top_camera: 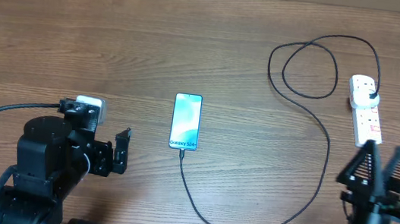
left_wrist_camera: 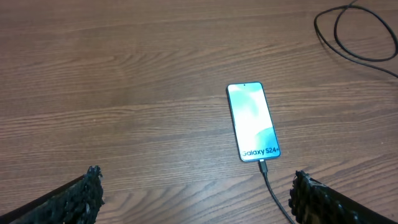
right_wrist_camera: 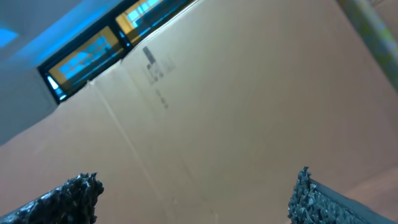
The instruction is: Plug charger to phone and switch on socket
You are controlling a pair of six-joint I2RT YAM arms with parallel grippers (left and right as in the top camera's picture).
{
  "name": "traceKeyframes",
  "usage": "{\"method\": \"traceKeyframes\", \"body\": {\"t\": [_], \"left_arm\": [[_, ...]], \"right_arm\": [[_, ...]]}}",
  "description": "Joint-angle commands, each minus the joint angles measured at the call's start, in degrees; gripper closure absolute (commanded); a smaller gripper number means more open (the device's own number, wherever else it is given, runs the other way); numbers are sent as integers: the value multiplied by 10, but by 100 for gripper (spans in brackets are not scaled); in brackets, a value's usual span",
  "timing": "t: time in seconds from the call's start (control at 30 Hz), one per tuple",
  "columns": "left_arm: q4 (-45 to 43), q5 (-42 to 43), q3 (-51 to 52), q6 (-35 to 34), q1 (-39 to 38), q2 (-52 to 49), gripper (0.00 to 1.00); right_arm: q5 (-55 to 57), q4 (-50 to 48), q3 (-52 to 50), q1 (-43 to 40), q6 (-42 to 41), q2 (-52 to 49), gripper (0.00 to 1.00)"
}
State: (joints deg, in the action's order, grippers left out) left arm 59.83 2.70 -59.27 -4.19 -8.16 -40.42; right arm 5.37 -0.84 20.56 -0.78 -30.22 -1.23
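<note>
A: Where is the phone (top_camera: 186, 122)?

B: Flat on the wooden table (top_camera: 117, 41), near the middle, with the screen up and lit light blue. The dark text is at its near end.

A: And the charger (top_camera: 325, 162)?

B: Its connector tip (left_wrist_camera: 263, 165) meets the phone's near short edge and looks seated. From there the thin black cable runs toward the near edge, curves right, climbs the table and makes 1 loop at the far side. Its white plug (top_camera: 371, 95) sits in the far end of the socket (top_camera: 362, 117).

A: Where is the socket?

B: On the right side of the table, well apart from the phone, lying lengthwise. I cannot tell whether it is switched on.

A: What about the 2 grippers?

B: The left gripper (top_camera: 114, 155) is near the phone's left side with its jaws spread wide and nothing between them. In its wrist view, the phone lies ahead of the gap. The right gripper (top_camera: 383, 167) is raised high above the table, also spread wide and holding nothing. Its camera shows a pale beige surface. It does not touch the socket.
</note>
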Motion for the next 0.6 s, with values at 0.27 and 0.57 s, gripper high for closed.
{"method": "traceKeyframes", "body": {"t": [0.27, 0.57], "left_arm": [[-1, -8, 0, -6, -1, -1, 0], [-1, -8, 0, -6, -1, -1, 0]], "right_arm": [[-34, -30, -129, -5, 44, 11, 0], [-33, -30, -186, -5, 52, 11, 0]]}}
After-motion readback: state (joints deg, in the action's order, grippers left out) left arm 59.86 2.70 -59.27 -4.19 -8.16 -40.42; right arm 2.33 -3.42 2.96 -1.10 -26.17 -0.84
